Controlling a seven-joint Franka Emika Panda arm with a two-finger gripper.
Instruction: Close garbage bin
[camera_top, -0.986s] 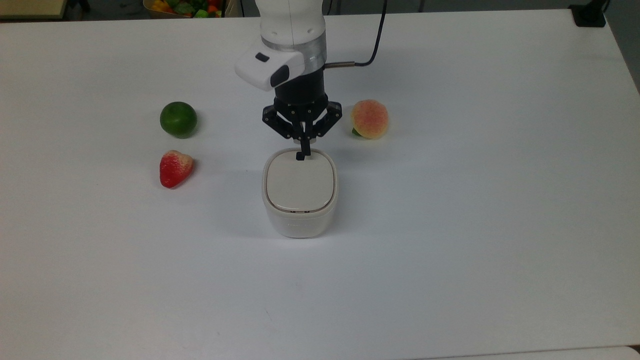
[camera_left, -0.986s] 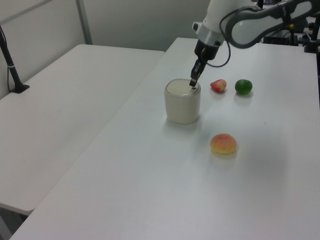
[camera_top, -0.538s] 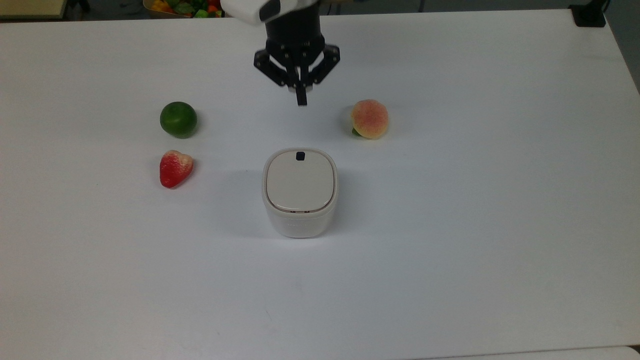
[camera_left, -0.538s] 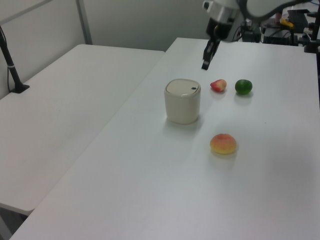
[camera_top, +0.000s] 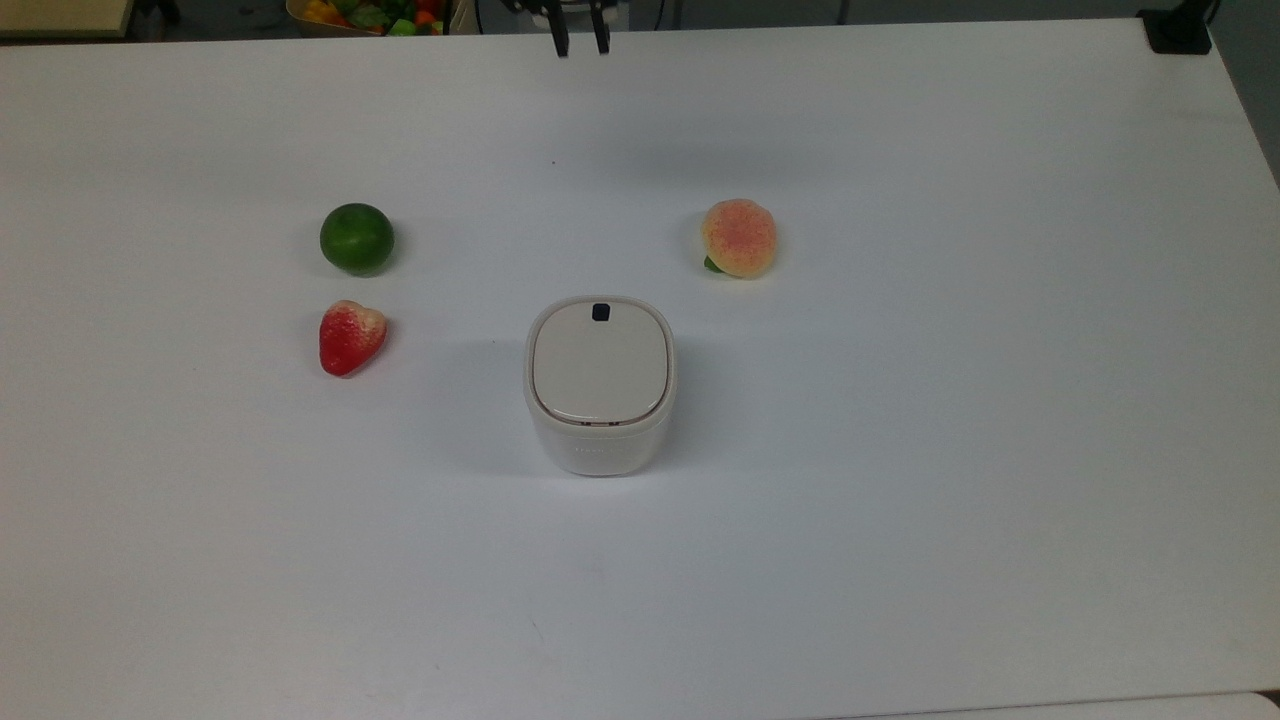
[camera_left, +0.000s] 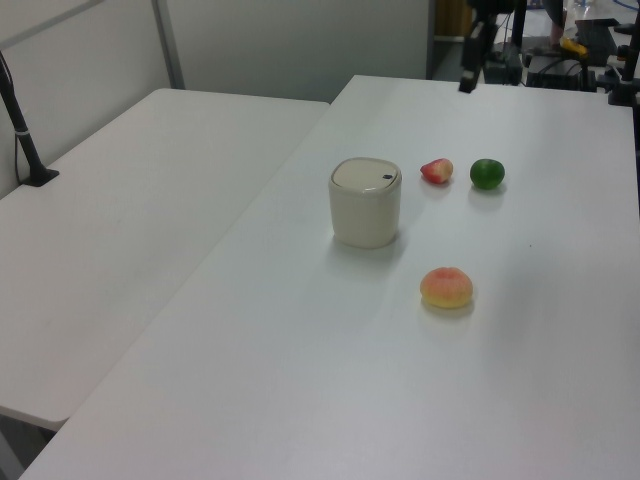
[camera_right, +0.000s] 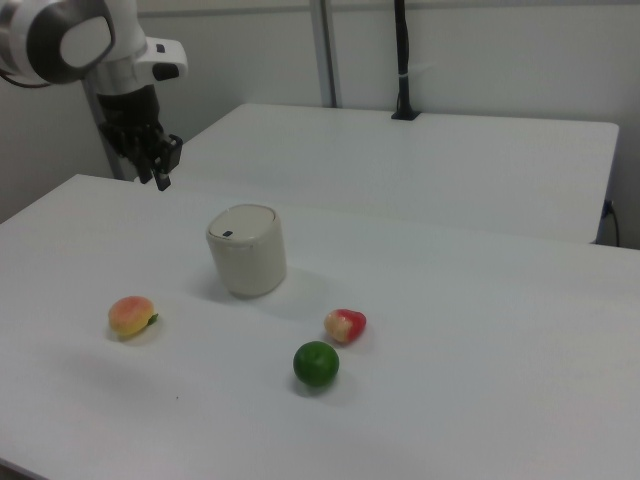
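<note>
Garbage bin (camera_top: 599, 385) first: it sits on the white table (camera_top: 1000, 450), well apart from the hand (camera_top: 579, 44) and below it, lid (camera_top: 599, 362) lying flat and flush with the rim, black button (camera_top: 601, 312) on the edge nearest the hand. Going across the top view from its left, a green lime (camera_top: 357, 239) and a red strawberry (camera_top: 350, 336) lie off to one side of the hand, the bin lies straight out in front of it, and a peach (camera_top: 739, 238) lies off to the other side; none touches the bin. The hand hangs high over the table's far edge with its two fingertips a narrow gap apart, holding nothing. Judging by the seated lid, the closing looks done, so the step in hand is withdrawal. Doing it well means keeping the hand high and clear of the bin, avoiding any dip toward the button, which would likely spring the lid open, and staying away from the fruits.
</note>
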